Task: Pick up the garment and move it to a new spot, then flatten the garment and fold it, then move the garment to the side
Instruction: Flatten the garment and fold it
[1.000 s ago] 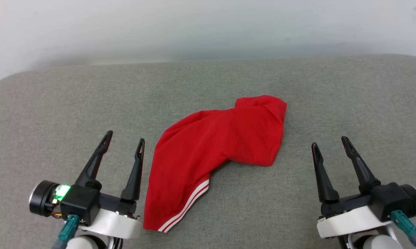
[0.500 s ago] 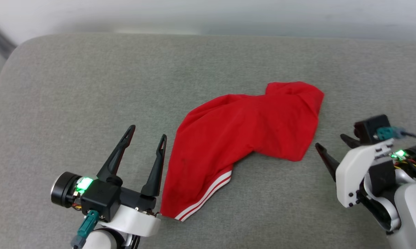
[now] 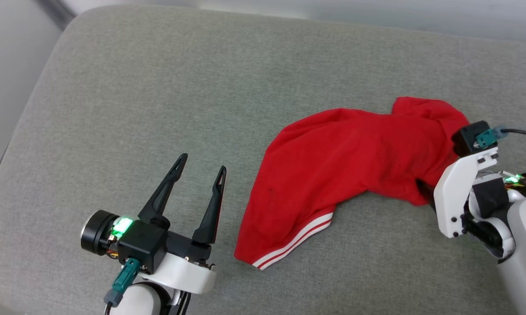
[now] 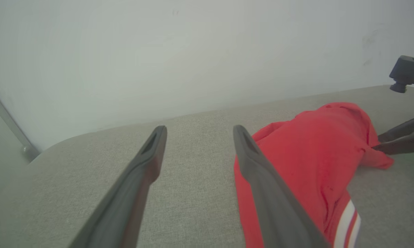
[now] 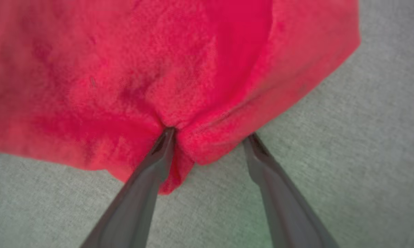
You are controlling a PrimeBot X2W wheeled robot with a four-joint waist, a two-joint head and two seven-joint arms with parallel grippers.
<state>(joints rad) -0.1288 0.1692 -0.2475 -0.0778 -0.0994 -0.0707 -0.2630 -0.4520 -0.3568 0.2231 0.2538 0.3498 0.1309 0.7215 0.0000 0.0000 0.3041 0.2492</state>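
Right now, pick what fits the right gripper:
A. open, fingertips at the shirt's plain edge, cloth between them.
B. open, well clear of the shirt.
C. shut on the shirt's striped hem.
A: the right gripper stands open, a fold of the red shirt bulging between its fingertips.

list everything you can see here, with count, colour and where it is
garment: one, red with white striped trim, crumpled on the cushion, right of centre in the head view
cushion: one, grey fabric, under everything
wall: one, pale, behind the cushion
left claw: one, dark fingers, open, beside the garment's striped hem, apart from it
right claw: one, dark fingers, open, straddling a fold at the garment's right edge
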